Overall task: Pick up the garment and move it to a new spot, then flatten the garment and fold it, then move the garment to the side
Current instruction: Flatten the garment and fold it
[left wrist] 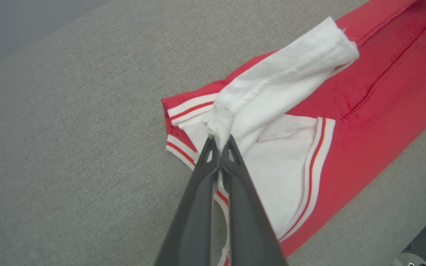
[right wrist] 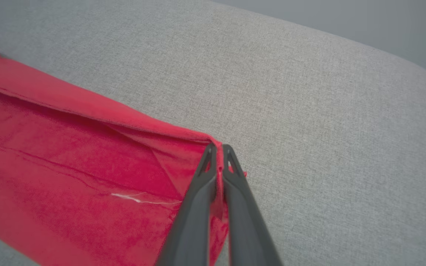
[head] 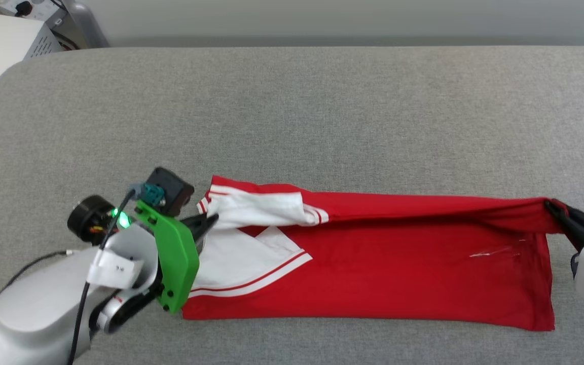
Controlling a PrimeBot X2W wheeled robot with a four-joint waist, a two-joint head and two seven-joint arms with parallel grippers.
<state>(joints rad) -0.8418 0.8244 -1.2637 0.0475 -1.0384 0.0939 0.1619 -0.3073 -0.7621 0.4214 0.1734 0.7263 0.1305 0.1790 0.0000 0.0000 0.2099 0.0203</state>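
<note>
Jersey T-shirt [head: 398,263]: sleeve [left wrist: 290,70] pinched in closed left gripper [left wrist: 219,140], hem corner [right wrist: 183,147] in closed right gripper [right wrist: 218,147]; risks slipping free under uneven pull.

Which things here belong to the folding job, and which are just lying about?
In the job:
garment, stretched along the grey table
left gripper, shut on its white sleeve
right gripper, shut on its red end corner

Lying about:
white box, beyond the table's far left corner
</note>
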